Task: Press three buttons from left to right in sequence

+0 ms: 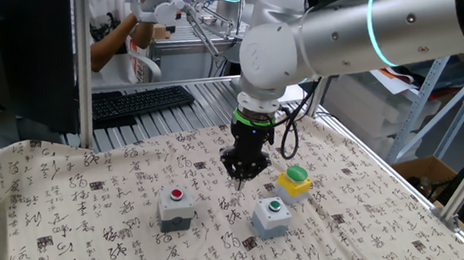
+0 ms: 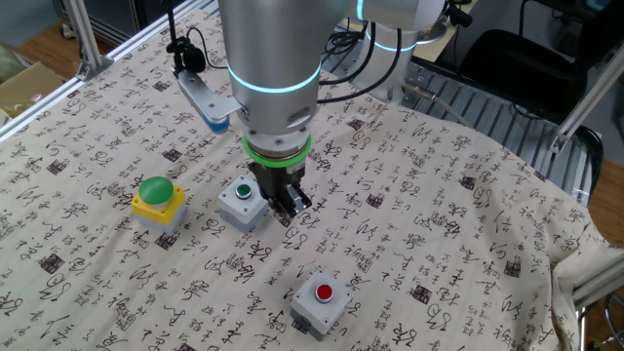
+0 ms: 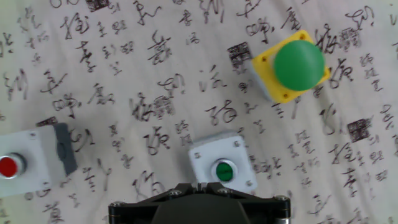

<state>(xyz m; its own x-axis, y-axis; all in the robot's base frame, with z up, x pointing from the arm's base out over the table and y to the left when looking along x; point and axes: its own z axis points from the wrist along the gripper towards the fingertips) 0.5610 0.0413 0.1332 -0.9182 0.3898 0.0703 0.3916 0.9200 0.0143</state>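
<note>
Currently the gripper [image 2: 290, 207] hovers at three o'clock of the grey box with green button [image 2: 243, 202]; jaws closed. Box appears light, rigid; press cap centrally.

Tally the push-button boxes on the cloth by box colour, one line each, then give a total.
Grey boxes: 2, the grey box with red button and the grey box with green button
Yellow boxes: 1, the yellow box with green domed cap
Total: 3

Calligraphy-print cloth [image 1: 91, 220] on table, keyboard [image 1: 140, 101] behind.
</note>
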